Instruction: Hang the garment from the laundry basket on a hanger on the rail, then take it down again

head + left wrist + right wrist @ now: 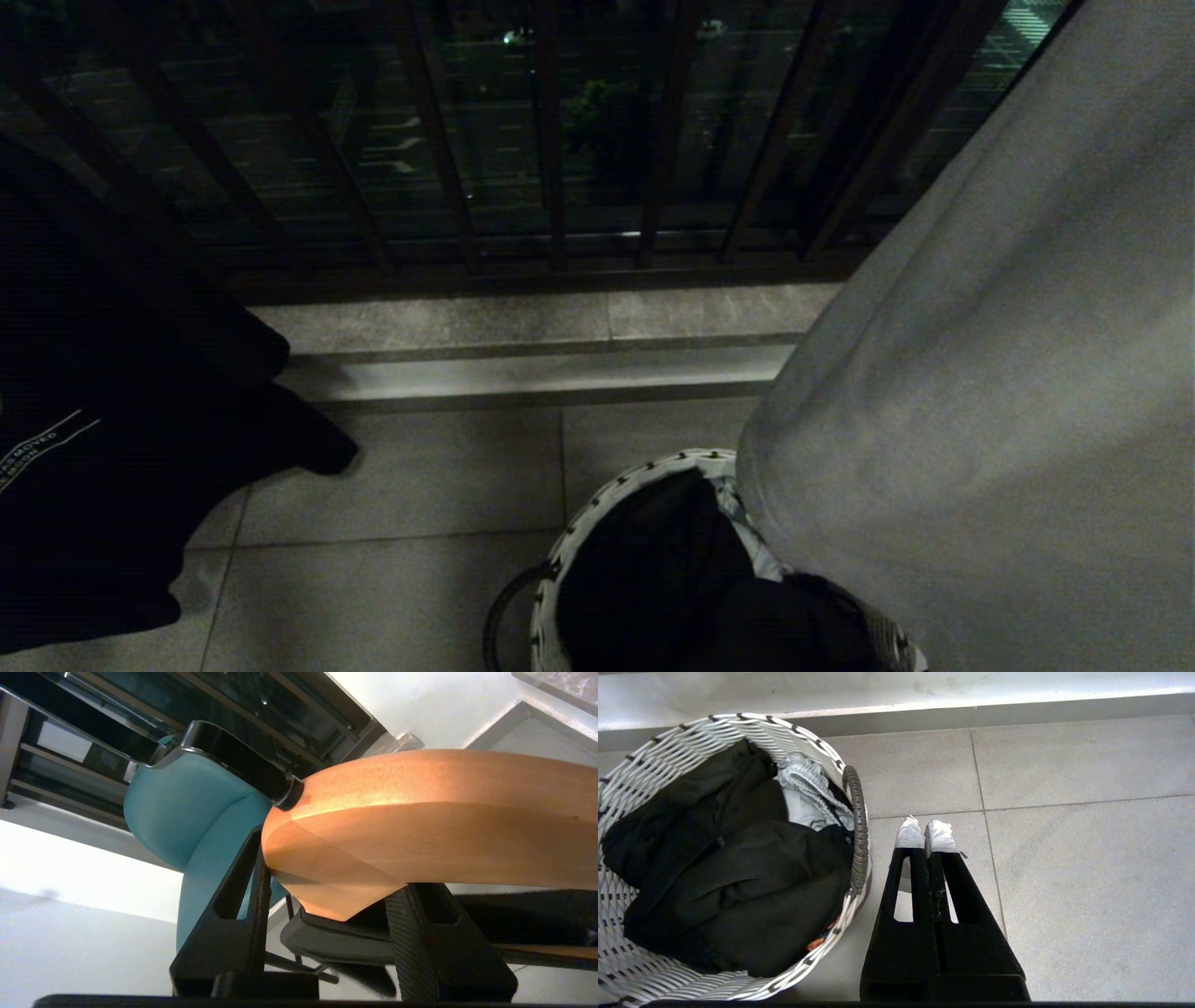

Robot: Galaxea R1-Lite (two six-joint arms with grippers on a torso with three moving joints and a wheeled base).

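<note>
On my head view I see a grey tiled floor (401, 485) running up to a low stone step under a dark railing (551, 140). A large pale grey cloth (990, 373) hangs at the right, a black garment (112, 420) at the left. The laundry basket (597, 523) sits at the bottom, dark clothes inside; neither arm shows here.

On my left wrist view, the left gripper (327, 896) has its jaws partly apart, clamped on the end of a wooden hanger (420, 830), with a teal chair (187, 812) beyond them.

On my right wrist view, the right gripper (924, 833) hangs over bare tiles, jaws closed together and empty. The white woven basket, holding black clothes (719, 877) and a grey piece (803, 793), stands just beside the jaws.
</note>
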